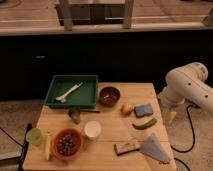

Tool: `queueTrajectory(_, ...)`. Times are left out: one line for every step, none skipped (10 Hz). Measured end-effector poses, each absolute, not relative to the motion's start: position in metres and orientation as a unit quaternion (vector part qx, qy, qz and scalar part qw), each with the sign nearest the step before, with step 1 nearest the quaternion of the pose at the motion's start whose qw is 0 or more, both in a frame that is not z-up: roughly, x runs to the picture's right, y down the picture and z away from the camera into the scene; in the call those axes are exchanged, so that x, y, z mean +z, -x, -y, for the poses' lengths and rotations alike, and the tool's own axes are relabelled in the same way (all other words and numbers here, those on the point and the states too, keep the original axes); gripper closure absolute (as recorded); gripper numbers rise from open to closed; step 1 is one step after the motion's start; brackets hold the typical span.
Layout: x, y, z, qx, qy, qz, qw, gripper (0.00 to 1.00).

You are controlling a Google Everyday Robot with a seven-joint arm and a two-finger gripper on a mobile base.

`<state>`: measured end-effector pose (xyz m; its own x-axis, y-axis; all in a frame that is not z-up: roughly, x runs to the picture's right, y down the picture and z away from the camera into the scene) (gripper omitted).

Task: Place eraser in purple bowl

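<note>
- A pale grey cloth (155, 148) lies at the front edge of the wooden table (107, 156), forward and well to the right of the white cup (92, 129) as the camera sees it.
- The eraser (127, 147) lies flat on the table between the white cup and that cloth, a little forward of the cup, tan top up, its right end touching the cloth.
- An orange bowl (67, 143) of dark round things sits just to the left of the white cup and slightly forward of it.
- A yellow banana-like piece (48, 146) and a green cup (34, 136) sit further left of the white cup, beyond the orange bowl.
- A small metal cup (75, 115) stands just behind and left of the white cup.
- The purple bowl (109, 95) sits behind the white cup, a little to its right, beside the right end of a green tray (55, 85) that holds white cutlery (69, 92).
- Behind and right of the white cup lie an orange-yellow fruit (127, 108), a blue sponge (143, 110) and a green pepper (144, 123).
- The gripper (169, 119) hangs off the table's right edge, far right of the white cup, well apart from the eraser; its claw is spread wide and has hold of nothing.
</note>
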<state>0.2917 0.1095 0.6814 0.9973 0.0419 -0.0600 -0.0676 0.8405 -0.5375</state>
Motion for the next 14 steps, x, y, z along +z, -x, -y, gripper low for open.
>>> queueTrajectory(0.6814,-0.2917,-0.1095,0.029,0.281,-0.023,0.959,0.2)
queueTrajectory(0.6814,-0.2917,-0.1095,0.029,0.281,-0.023,0.959,0.2)
queueTrajectory(0.6814,-0.2917,-0.1095,0.029,0.281,-0.023,0.959,0.2)
queueTrajectory(0.6814,-0.2917,-0.1095,0.029,0.281,-0.023,0.959,0.2)
queueTrajectory(0.6814,-0.2917,-0.1095,0.029,0.281,-0.023,0.959,0.2)
queueTrajectory(0.6814,-0.2917,-0.1095,0.029,0.281,-0.023,0.959,0.2)
queueTrajectory(0.6814,-0.2917,-0.1095,0.029,0.281,-0.023,0.959,0.2)
queueTrajectory(0.6814,-0.2917,-0.1095,0.029,0.281,-0.023,0.959,0.2)
queueTrajectory(0.6814,-0.2917,-0.1095,0.029,0.281,-0.023,0.959,0.2)
queueTrajectory(0.6814,-0.2917,-0.1095,0.029,0.281,-0.023,0.959,0.2)
queueTrajectory(0.6814,-0.2917,-0.1096,0.029,0.281,-0.023,0.959,0.2)
queueTrajectory(0.6814,-0.2917,-0.1095,0.029,0.281,-0.023,0.959,0.2)
queueTrajectory(0.6814,-0.2917,-0.1095,0.029,0.281,-0.023,0.959,0.2)
queueTrajectory(0.6813,-0.2917,-0.1101,0.028,0.281,-0.023,0.959,0.2)
